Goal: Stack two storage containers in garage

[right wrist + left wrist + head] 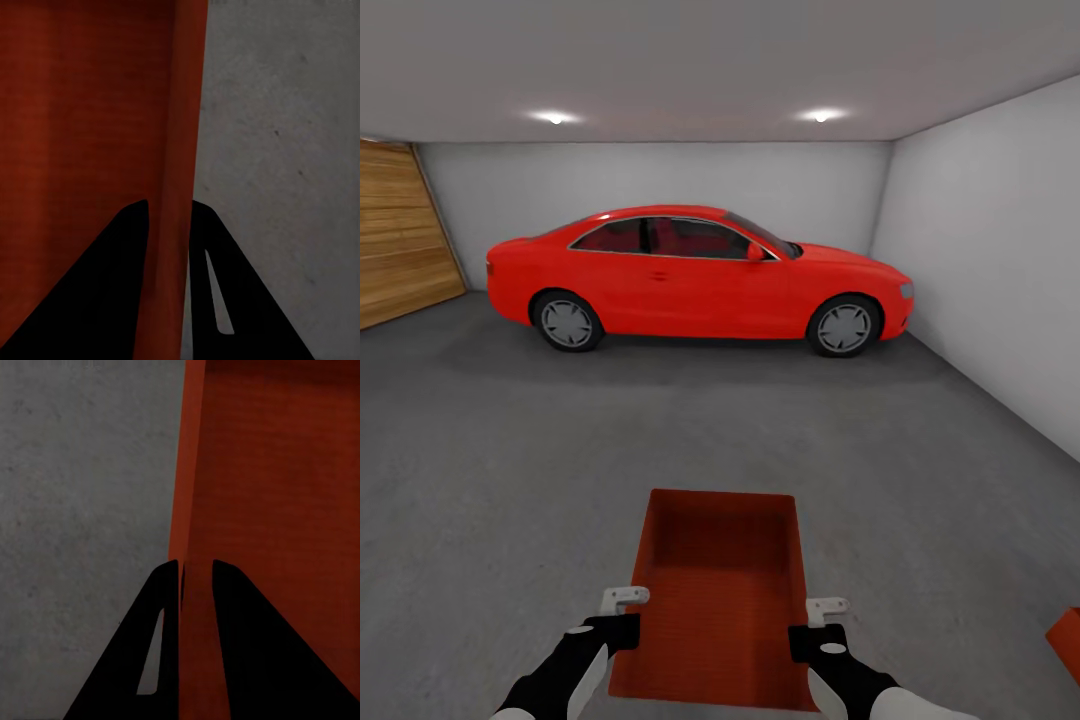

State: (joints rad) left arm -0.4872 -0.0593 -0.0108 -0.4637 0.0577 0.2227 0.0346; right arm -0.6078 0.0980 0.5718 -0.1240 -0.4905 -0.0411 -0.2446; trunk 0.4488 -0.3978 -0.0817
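Grey garage floor (490, 450) spreads out to a red car (700, 275) by the far wall. Nearer, an orange bin (720, 590) hangs between both arms, left pincer (196, 577) and right pincer (169, 217) each clamped on a side wall. Another bin's corner (1066, 640) shows at far right.

Your right gripper (171, 217) is straddling the orange-red container (82, 120) wall, one finger on each side. Grey concrete floor (285, 135) is lying beyond it.
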